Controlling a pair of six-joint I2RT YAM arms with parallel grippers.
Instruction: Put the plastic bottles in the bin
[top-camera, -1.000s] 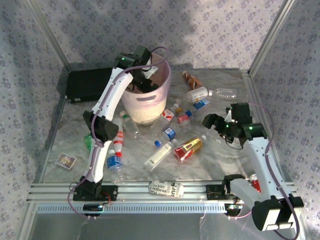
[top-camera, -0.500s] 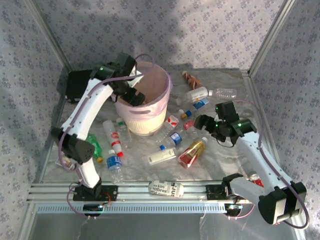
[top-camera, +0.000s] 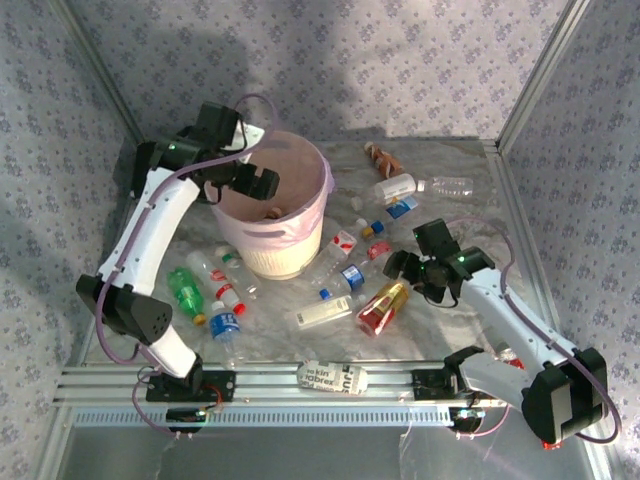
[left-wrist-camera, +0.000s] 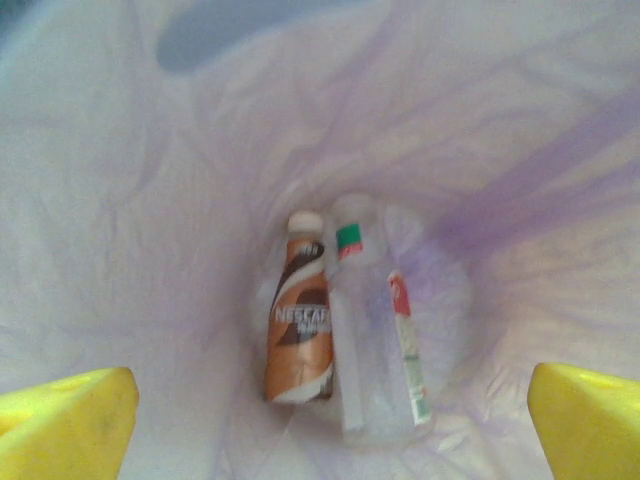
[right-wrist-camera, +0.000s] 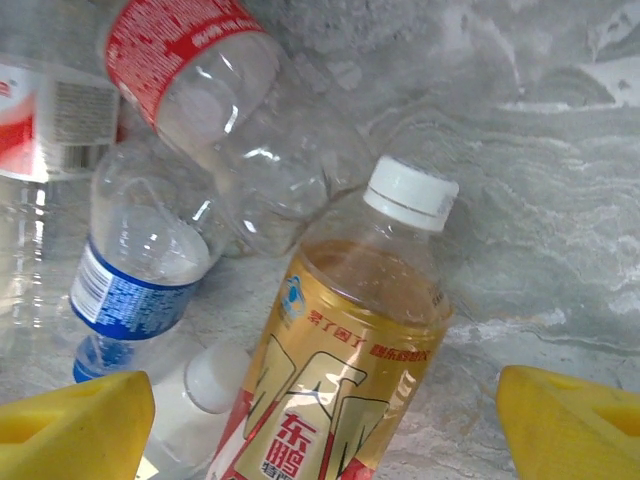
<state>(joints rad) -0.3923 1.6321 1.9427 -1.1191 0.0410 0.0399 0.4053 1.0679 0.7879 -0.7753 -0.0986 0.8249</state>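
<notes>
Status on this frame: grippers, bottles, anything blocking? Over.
Left gripper open over bin, empty. Right gripper open, straddling yellow-red bottle. Brown bottle, clear bottle inside bin. Blue-label bottle close alongside.

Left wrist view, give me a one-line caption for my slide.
Open left gripper over the bin, where a brown Nescafe bottle and a clear bottle lie side by side.

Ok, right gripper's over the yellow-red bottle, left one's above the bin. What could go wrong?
1. The right gripper straddles the yellow-red bottle, but the blue-labelled bottle lies close beside it; a finger may land on it or pinch both.
2. The bottle is round and lies flat, so it may roll out as the jaws close.
3. The left gripper hangs open over the bin; bringing a bottle there now risks the arms colliding.
</notes>
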